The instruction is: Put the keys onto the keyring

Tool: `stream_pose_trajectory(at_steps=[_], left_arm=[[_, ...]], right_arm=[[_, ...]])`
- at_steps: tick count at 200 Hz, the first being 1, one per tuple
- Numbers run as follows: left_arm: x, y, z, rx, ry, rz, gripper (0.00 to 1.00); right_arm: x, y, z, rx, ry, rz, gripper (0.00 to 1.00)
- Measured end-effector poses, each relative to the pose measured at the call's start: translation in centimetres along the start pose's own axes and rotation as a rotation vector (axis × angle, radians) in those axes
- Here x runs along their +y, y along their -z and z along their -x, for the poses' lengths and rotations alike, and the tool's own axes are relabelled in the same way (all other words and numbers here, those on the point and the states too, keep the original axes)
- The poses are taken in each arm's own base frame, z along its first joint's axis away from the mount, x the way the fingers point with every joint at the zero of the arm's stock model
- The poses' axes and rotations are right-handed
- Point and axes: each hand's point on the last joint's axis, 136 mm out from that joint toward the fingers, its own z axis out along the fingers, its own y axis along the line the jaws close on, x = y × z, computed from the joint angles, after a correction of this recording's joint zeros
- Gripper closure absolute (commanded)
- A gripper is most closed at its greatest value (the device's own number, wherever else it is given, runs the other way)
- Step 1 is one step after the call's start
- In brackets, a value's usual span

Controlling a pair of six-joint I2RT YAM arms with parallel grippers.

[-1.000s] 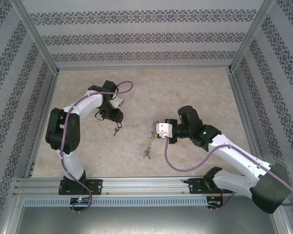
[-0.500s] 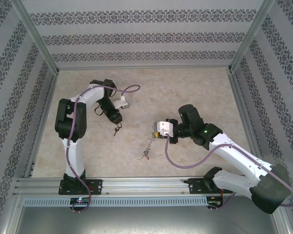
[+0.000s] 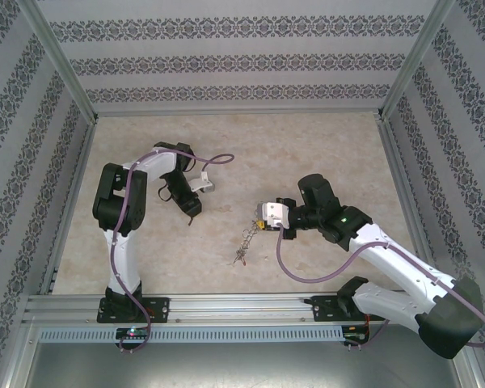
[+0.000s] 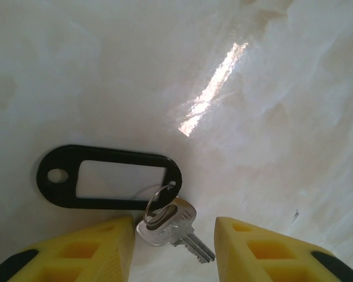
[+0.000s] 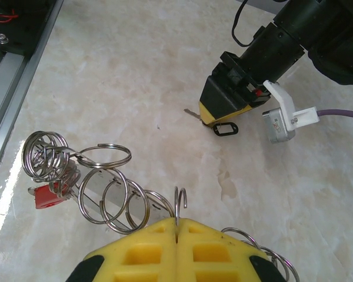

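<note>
The left gripper (image 4: 174,228) has dropped, partly open, astride the key (image 4: 165,218); grabbing looks next. The right gripper (image 5: 176,226) pinches the keyring (image 5: 177,204).

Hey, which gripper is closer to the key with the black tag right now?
Left. The left gripper hangs open over the key with the black tag, one finger either side. The right gripper is off across the table, shut on the keyring.
</note>
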Motion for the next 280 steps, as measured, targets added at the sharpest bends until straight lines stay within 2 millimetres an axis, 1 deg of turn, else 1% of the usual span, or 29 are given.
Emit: stream_pose_trajectory(at_steps=[42, 61, 77, 97, 115, 155, 176, 187, 249, 263, 280], left_arm=[[0.2, -0.1, 0.1, 0.001, 0.02, 0.017, 0.64], [0.1, -0.1, 0.3, 0.006, 0.024, 0.026, 0.72], [-0.4, -0.5, 1.1, 0.002, 0.011, 0.031, 0.77], [-1.2, -0.9, 2.1, -0.008, -0.013, 0.035, 0.87], [-1.5, -1.2, 2.7, -0.013, -0.024, 0.041, 0.88], [-1.2, -0.9, 3.4, -0.036, -0.026, 0.056, 0.89], [-1.4, -0.9, 3.8, -0.056, -0.032, 0.045, 0.95], [-1.7, -0.7, 4.0, -0.074, -0.037, 0.034, 1.0], [-3.0, 0.1, 4.2, -0.148, -0.058, 0.019, 1.0], [-3.7, 1.0, 4.3, -0.18, -0.072, 0.015, 1.0], [-4.8, 2.9, 5.1, -0.25, -0.097, 0.006, 1.0]], right_arm=[[0.2, 0.0, -0.2, 0.008, -0.006, 0.009, 1.0], [0.3, 0.0, -0.3, 0.011, -0.006, 0.012, 1.0], [0.4, 0.0, -0.4, 0.016, -0.001, 0.016, 1.0], [0.5, 0.0, -0.5, 0.018, 0.006, 0.02, 1.0], [0.5, 0.0, -0.5, 0.019, 0.007, 0.02, 1.0], [0.5, 0.0, -0.5, 0.018, 0.007, 0.02, 1.0], [0.5, 0.0, -0.5, 0.018, 0.007, 0.02, 1.0], [0.5, 0.0, -0.5, 0.019, 0.007, 0.019, 1.0], [0.3, 0.4, -0.4, 0.021, 0.003, 0.003, 1.0], [0.0, 0.6, -0.6, 0.025, -0.021, -0.009, 1.0], [-0.4, 0.8, -0.9, 0.027, -0.069, -0.022, 1.0]])
